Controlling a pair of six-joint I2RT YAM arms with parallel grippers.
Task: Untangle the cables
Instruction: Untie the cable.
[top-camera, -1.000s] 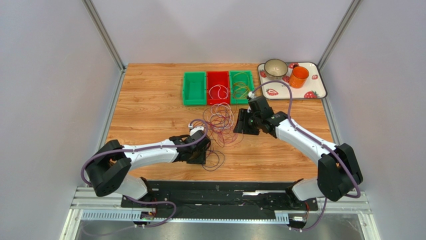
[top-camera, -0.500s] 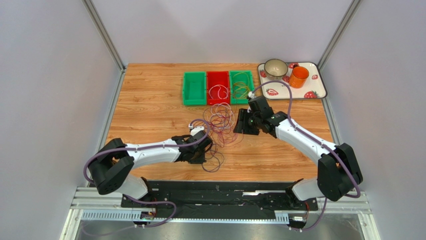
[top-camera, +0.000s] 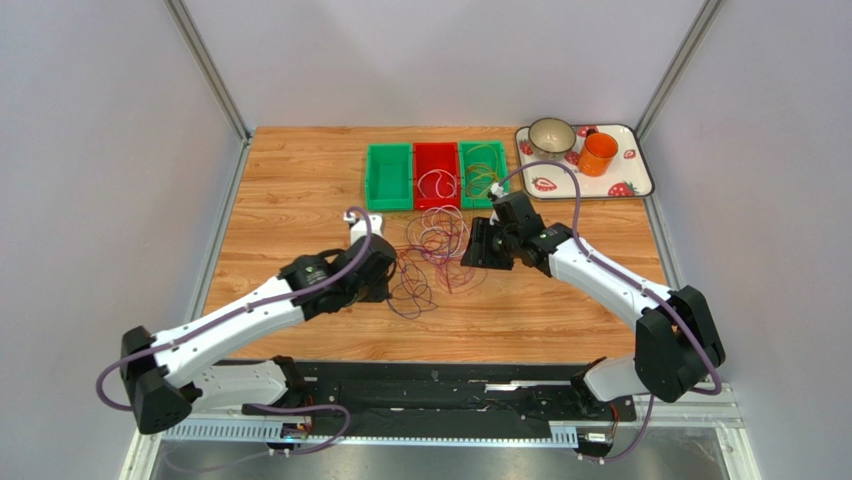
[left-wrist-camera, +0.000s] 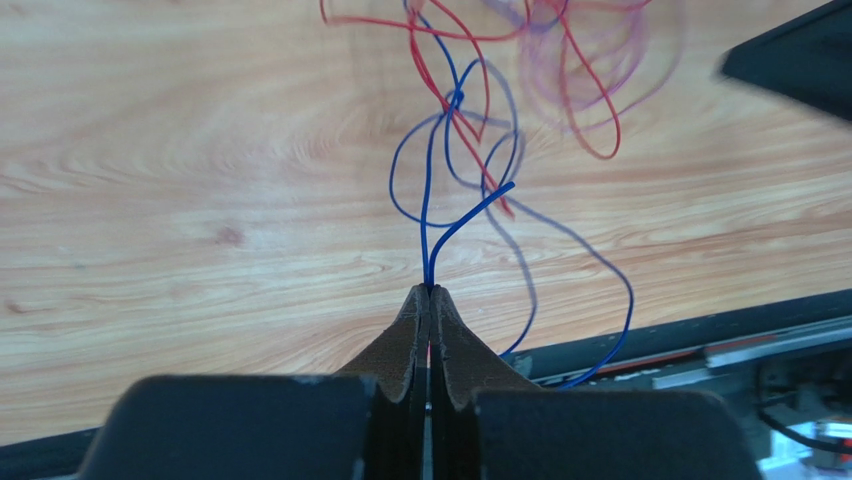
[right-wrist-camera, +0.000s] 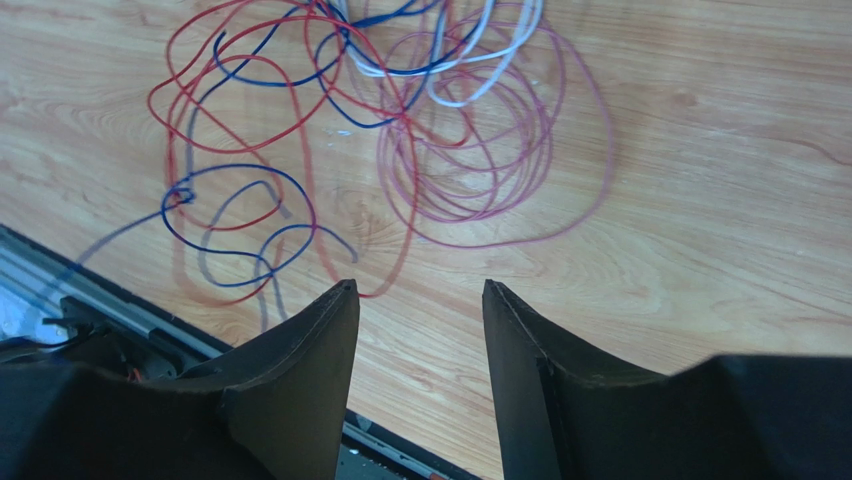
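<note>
cables (top-camera: 435, 245) on table (top-camera: 300, 180) in front of bins (top-camera: 389, 180), tray (top-camera: 600, 186) right of bins

L hand (left-wrist-camera: 430, 294) pinched shut on blue cable (left-wrist-camera: 427, 230); R hand (right-wrist-camera: 420, 292) parted, empty, tilted down.

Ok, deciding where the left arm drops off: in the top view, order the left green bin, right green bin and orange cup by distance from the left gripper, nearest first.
From the left gripper:
1. Left green bin, straight beyond it.
2. Right green bin, farther right.
3. Orange cup, far right corner.
</note>
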